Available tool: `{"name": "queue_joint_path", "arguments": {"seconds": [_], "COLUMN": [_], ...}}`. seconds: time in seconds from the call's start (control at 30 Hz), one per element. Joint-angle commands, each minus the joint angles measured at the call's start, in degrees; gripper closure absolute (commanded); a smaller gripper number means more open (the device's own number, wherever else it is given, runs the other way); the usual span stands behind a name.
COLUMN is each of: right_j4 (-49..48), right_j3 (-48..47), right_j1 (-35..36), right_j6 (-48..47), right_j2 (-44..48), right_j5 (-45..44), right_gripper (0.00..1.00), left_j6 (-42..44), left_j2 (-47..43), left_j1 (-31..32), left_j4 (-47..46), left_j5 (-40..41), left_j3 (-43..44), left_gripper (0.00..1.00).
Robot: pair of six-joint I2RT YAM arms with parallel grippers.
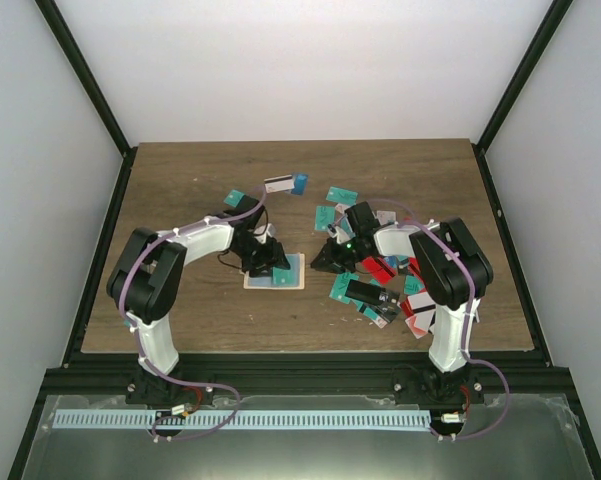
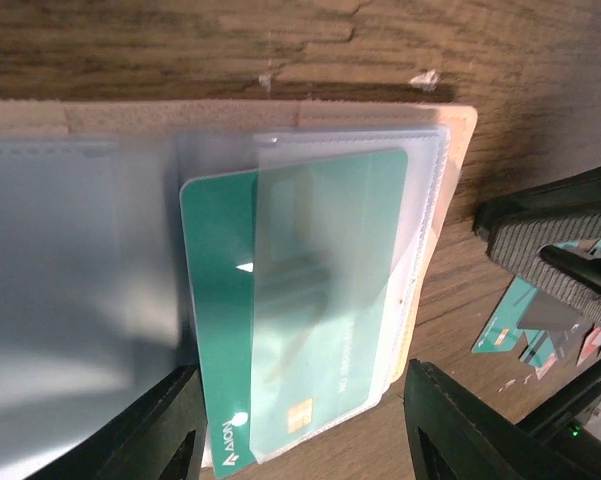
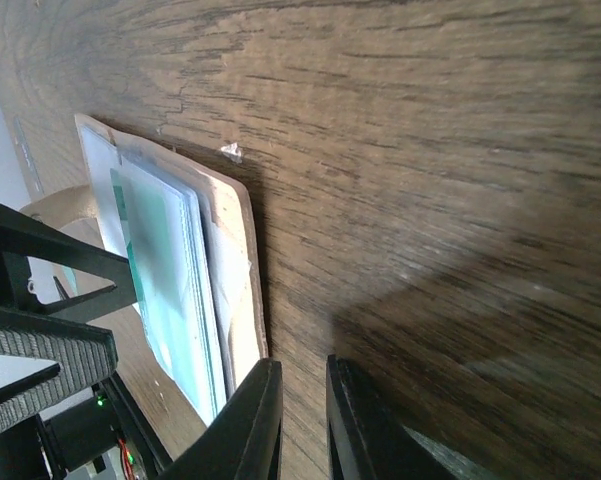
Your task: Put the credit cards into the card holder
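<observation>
While the card holder [image 1: 292,274] is lying open on the table [image 1: 180,200] overhead, my left fingers [image 2: 165,432] are flanking, open, its half-sleeved teal card [image 2: 220,330]; a square push should seat it. My right fingers [image 3: 255,420] are sitting closed, empty.

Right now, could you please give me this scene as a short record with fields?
card holder: lying open, clear sleeves facing up
teal card: partly inside one sleeve, one long edge and a corner sticking out
left pincer: open, over the holder, fingers on either side of the teal card
right pincer: almost shut, nothing between the fingers, beside the holder
loose cards: scattered heap to the right of the holder, a few farther back
</observation>
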State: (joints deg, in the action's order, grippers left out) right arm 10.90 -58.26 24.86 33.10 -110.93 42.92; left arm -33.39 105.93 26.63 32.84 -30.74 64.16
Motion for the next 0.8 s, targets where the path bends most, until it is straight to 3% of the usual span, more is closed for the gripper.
{"name": "queue_joint_path", "arguments": {"seconds": [0.0,0.5,0.77], "right_j4": [2.38,3.74,8.56], "right_j3": [-0.76,-3.63,-6.17], "right_j1": [1.89,4.00,3.62], "right_j6": [0.96,0.69,-2.00], "right_j2": [-2.62,-5.07,-0.47], "right_j5": [-2.43,-2.42,-5.81], "right_gripper": [0.84,0.84,0.84], "left_j6": [1.83,2.97,0.47], "left_j2": [1.29,9.36,5.54], "left_j1": [0.60,7.13,7.91], "left_j4": [2.48,10.75,12.00], "left_j5": [2.29,6.85,6.84], "left_j3": [2.78,12.73,13.12], "left_gripper": [0.45,0.49,0.46]}}
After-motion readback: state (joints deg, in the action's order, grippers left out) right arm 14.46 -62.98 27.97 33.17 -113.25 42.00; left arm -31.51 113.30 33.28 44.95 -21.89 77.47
